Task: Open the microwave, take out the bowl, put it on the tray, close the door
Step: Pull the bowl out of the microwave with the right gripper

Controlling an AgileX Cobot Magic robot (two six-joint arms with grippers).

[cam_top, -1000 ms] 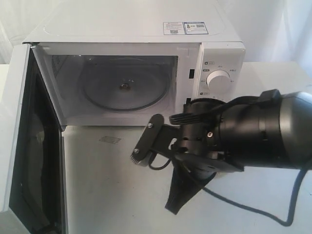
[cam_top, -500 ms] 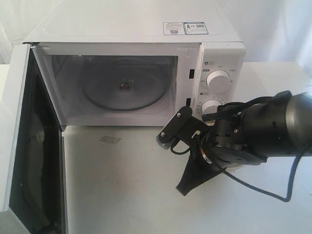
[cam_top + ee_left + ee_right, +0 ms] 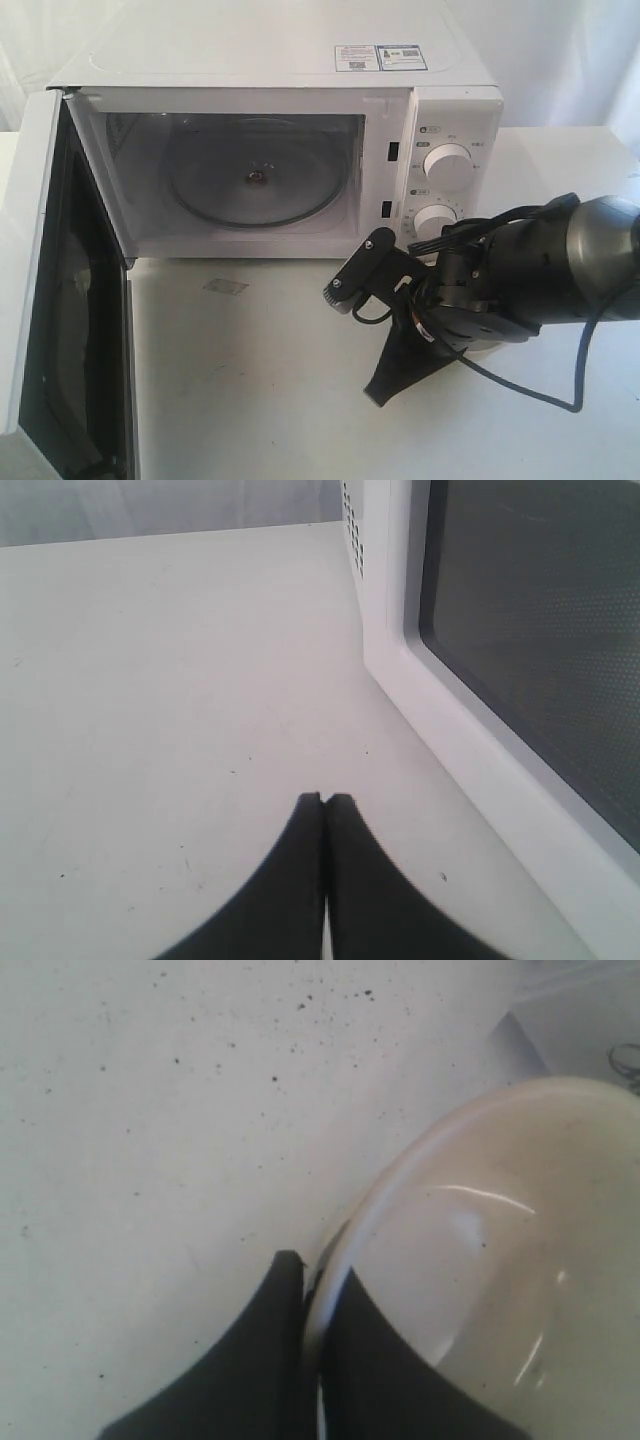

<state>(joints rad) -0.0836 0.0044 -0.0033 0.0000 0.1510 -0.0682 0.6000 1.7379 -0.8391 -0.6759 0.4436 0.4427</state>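
Observation:
The white microwave [image 3: 250, 60] stands with its door [image 3: 40, 300] swung wide to the left, and only the glass turntable [image 3: 255, 185] lies in its cavity. The cream bowl [image 3: 500, 1250] hangs just above the white table, its rim pinched between the fingers of my right gripper [image 3: 318, 1270]. In the exterior view the right gripper [image 3: 380, 385] points down in front of the knob panel, and the arm hides the bowl. My left gripper [image 3: 325, 800] is shut on nothing, low over the table beside the door's dark window [image 3: 520, 630]. No tray shows.
Two round knobs [image 3: 447, 165] sit just behind the right arm. A black cable [image 3: 530, 395] trails over the table at the right. White table top [image 3: 250, 380] stretches between the open door and the right arm. A faint grey patch [image 3: 225, 287] marks the table near the oven's front.
The right arm has swung right and down with the bowl, from the table's middle to in front of the knob panel, uncovering the lower knob. The door has not moved.

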